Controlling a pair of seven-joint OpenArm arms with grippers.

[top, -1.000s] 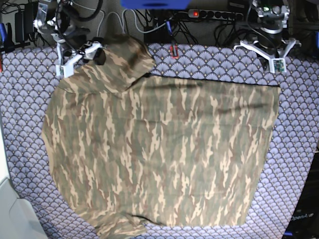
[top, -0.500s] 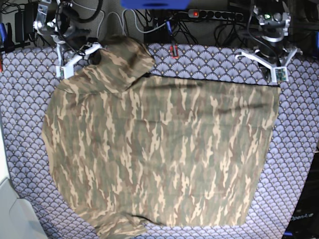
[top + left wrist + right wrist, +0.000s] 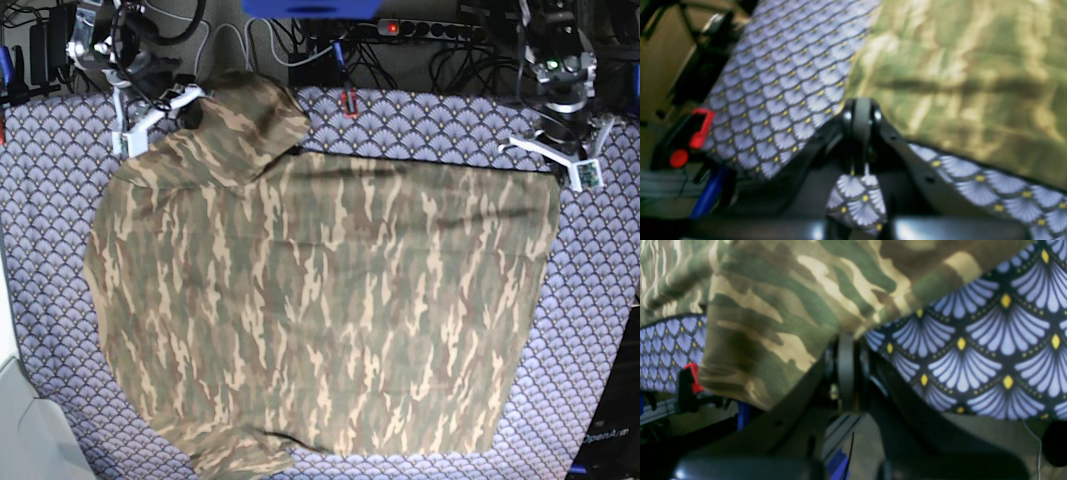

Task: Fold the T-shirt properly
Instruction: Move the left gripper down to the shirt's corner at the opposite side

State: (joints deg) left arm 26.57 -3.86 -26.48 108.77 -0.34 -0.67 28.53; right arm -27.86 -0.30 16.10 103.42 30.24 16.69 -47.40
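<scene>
While the T-shirt [image 3: 320, 300] lies spread nearly flat over the purple tablecloth [image 3: 50, 200] on the counter, its long axis running across the base view, the right gripper [image 3: 190, 100] sits at the far corner on that view's left with its jaws together on a fold of the camouflage cloth there. The left gripper [image 3: 560, 165] hovers just beside the opposite far corner, jaws pressed together and holding nothing I can make out. Each arm is thus nearest its own far corner, and the bulk of the shirt stretches away from both toward the near edge, so the coming fold likely turns on drawing that far edge across it. The right wrist view shows the fabric's edge right at the jaw tips; the base view hides that contact. The left wrist view, blurred, shows tablecloth beneath the jaws and the shirt's edge just beyond.
</scene>
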